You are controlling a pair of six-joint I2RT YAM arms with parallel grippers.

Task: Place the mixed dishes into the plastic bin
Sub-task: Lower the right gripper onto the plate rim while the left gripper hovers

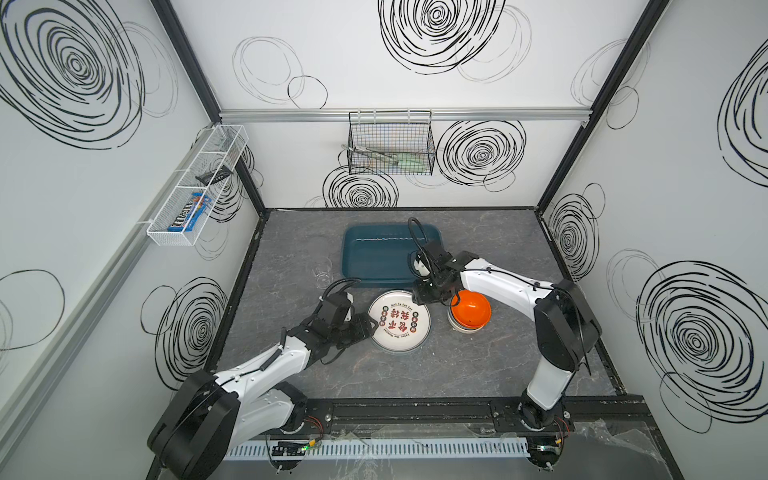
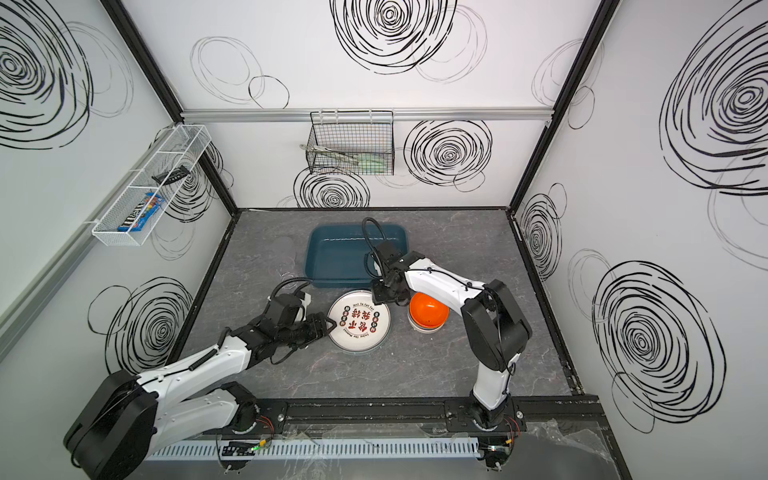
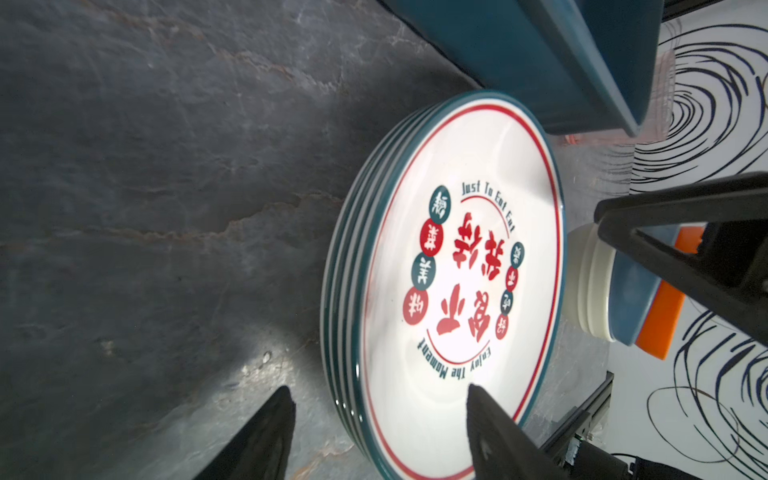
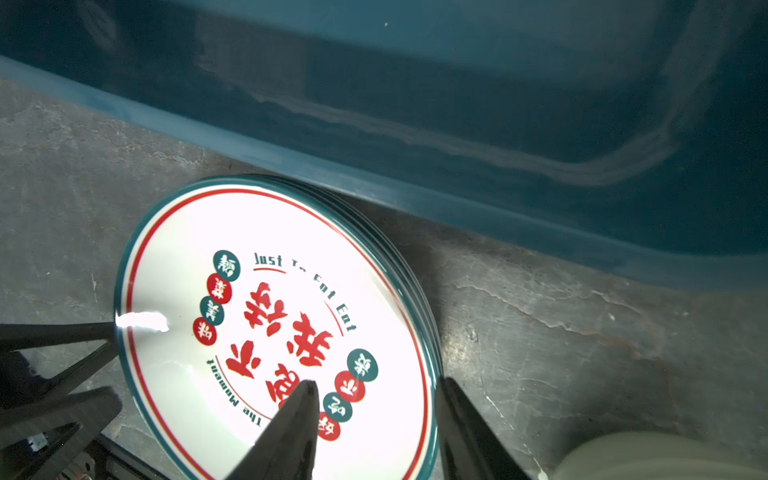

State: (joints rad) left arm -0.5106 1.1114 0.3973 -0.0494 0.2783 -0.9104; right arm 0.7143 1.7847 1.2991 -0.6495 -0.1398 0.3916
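**Fig. Plate stack bracketed by 2 claws, ahead of transfer.** The stack of plates (image 1: pixel 399 322) rests on the tabletop (image 1: pixel 457 374), just in front of the near rim of the plastic bin (image 1: pixel 374 257). The bin's long axis runs across both top views. The left claw (image 1: pixel 371 325) stands at the stack's left edge and the right claw (image 1: pixel 419 296) at its far-right edge, so the stack lies between them on a diagonal. Both claws are released. In each wrist view 1 finger reaches over the top plate (image 3: pixel 457 270) and 1 stays outside the rim, with nothing grasped. Contact cannot be told. No dish shows in the visible part of the bin. The orange bowl (image 1: pixel 471 309) tops a bowl stack just right of the plates. Judged: the right claw is nearer the bin, and the stack must travel away from the arm bases, over the near rim.
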